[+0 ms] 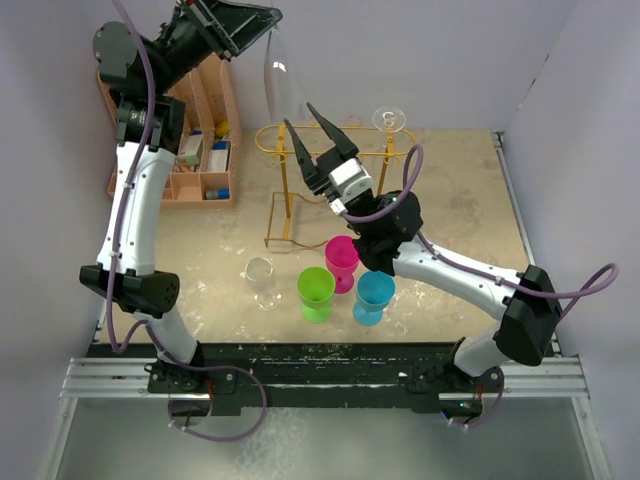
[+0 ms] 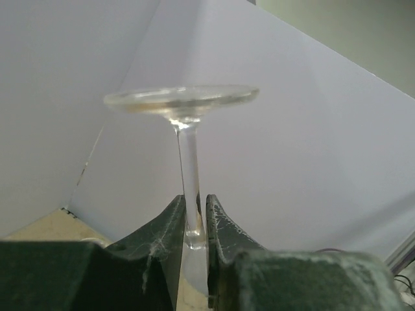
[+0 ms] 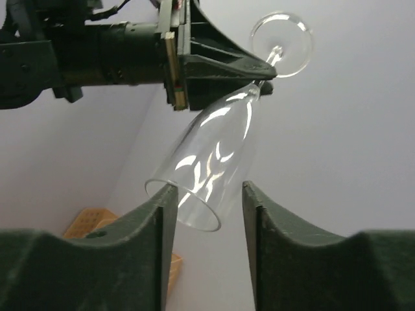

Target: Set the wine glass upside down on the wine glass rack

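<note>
Two grippers line up on one glass, but only one has hold of it. The left gripper [image 2: 194,206] is clenched on the stem of the wine glass [image 1: 284,85], low on the stem near the bowl. Its fingers press in from both sides, and the foot disc is uppermost in the left wrist view. The arm is raised high, so the glass hangs well above the table [image 1: 460,200].

The right gripper [image 3: 206,188] has its fingers spread and grasps nothing. In its own view the bowl's rim sits between and beyond the fingertips. It looks apart from them, though a touch on the left fingertip cannot be ruled out.

The long axis is already inverted, foot up and mouth down, but it is tilted rather than plumb. In the right wrist view it runs from the foot at upper right to the rim at lower left, with the mouth pointing toward the right gripper.

The wine glass rack [image 1: 284,195] stands below the held glass and toward the near side. From the top view the bowl is just past the left end of the oval rail. A second clear glass [image 1: 388,120] is at the rail's right end, foot up.

My judgement is that the left arm alone carries the move. The stem has to come down and in toward the left part of the rail, with the foot kept above the wire. The tilt probably needs straightening first. The right gripper is the one nearer the rack, and it lies between the glass and the rail, so it may be in the path.
</note>
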{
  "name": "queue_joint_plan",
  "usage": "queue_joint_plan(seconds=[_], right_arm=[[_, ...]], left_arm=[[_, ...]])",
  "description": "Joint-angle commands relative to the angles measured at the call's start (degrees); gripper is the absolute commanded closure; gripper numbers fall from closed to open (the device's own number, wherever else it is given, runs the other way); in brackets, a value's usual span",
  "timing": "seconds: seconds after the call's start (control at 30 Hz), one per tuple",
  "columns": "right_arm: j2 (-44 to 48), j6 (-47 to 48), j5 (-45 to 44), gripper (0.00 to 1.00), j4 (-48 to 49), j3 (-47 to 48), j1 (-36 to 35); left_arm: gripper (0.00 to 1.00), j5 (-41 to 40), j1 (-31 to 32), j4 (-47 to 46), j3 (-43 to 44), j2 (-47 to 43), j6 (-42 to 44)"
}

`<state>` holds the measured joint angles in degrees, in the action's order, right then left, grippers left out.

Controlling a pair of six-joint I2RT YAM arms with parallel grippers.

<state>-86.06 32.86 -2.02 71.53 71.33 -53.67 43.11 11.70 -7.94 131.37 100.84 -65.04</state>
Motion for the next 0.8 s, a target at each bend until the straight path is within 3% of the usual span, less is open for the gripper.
queue_joint_plan(seconds=[0.0,0.17,0.27,0.37,0.57,0.67,0.77], right_arm=[[2.95,-0.75,1.56,0.5,2.92,-0.32,-0.91],[3.75,0.39,-0.13,0.34,4.91,-1.68,-0.91],[4.67,0.81,-0.48,0.4,4.89,-2.82,-0.91],[6.1,1.47,-0.53,0.32,3.73,-4.43,-0.89],[13.37,2.54,-0.95,0.13,-2.64,-9.27,-0.91],[18.23,1.61,-2.4,0.08,-9.16,-9.98,-0.9],[23.46,-3.03,-2.17,0.08,-17.43,-9.8,-0.91]], left_arm=[[1.0,-0.66,-1.58,-6.59,0.23,-2.46,2.9],[1.0,-0.03,-2.0,-6.46,-0.26,-3.23,5.32],[1.0,0.4,-2.49,-5.5,-0.6,-3.99,8.43],[1.0,1.18,-3.03,-4.76,-1.46,-4.75,12.12],[1.0,2.32,-7.21,-1.04,-6.35,-10.17,31.68],[1.0,1.84,-11.01,-3.67,-14.13,-14.94,43.5],[1.0,0.53,-15.4,-10.8,-22.22,-17.39,48.64]])
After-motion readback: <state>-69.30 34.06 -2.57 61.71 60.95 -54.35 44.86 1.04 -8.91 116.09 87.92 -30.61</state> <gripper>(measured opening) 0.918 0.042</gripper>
